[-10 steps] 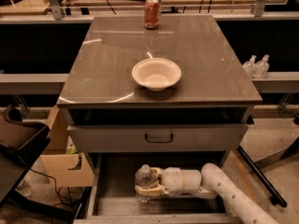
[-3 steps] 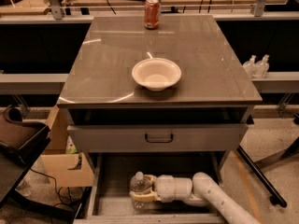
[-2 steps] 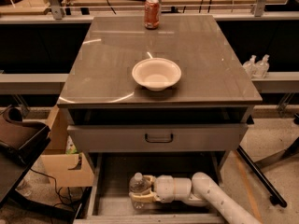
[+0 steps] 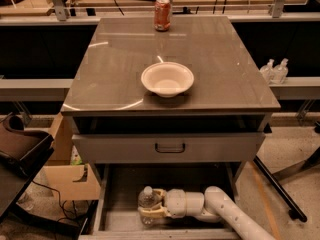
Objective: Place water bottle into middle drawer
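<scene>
The water bottle, clear with a white cap, stands upright inside the open middle drawer at the bottom of the cabinet, left of its centre. My gripper reaches in from the right on a white arm, and its pale fingers wrap both sides of the bottle's lower body. The bottle's base is at or just above the drawer floor; I cannot tell which.
A white bowl and a red soda can stand on the cabinet top. A closed drawer front with a black handle sits above the open drawer. A cardboard box and a dark chair stand at left, two tiny bottles at right.
The gripper has carried the bottle a little left and lower into the drawer since the earliest frame. Over the last second it has hardly moved.
</scene>
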